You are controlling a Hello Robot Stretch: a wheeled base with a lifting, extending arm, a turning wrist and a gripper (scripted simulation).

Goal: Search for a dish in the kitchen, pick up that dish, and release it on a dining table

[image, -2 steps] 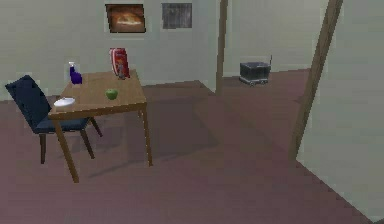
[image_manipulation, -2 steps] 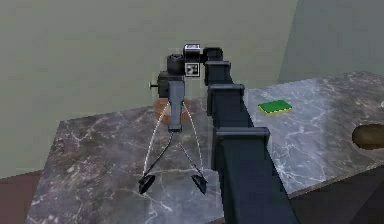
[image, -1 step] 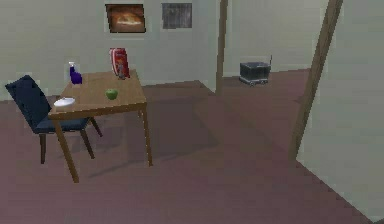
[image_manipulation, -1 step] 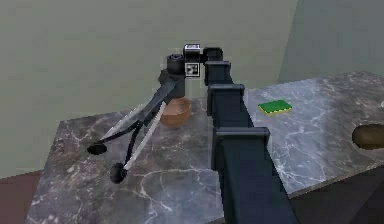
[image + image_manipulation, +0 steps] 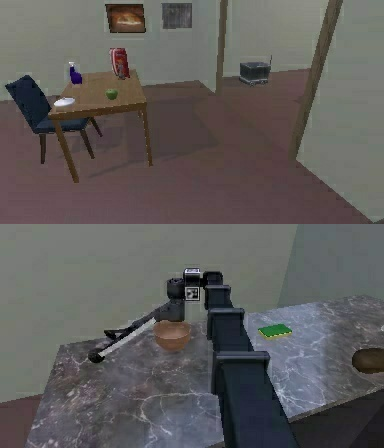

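The step in hand looked to be the grasp of the dish, a brown bowl (image 5: 172, 336) that stood on the marble desk (image 5: 120, 394) in the arm side view, just left of the arm (image 5: 235, 354). To do it well, the robot probably needed the hand (image 5: 100, 352) settled on the bowl's rim and not beside it, followed by a straight lift clear of the stone before any pull back, since a dragged bowl could slide or tip. The flat green pad (image 5: 275, 331) lay well apart on the arm's other side and seemed no hindrance. The drop place, judged from the forward view, was the wooden desk (image 5: 92, 100) with a blue chair (image 5: 30, 105) at it, already carrying a few small things. The arm reached out across the marble desk as a dark bar, with its white marker squares at the far end and the hand's body left of them. The thin fingers (image 5: 125, 336) slanted down toward the view's left, past the bowl. Though the bowl stood right at the hand, the fingers held nothing.
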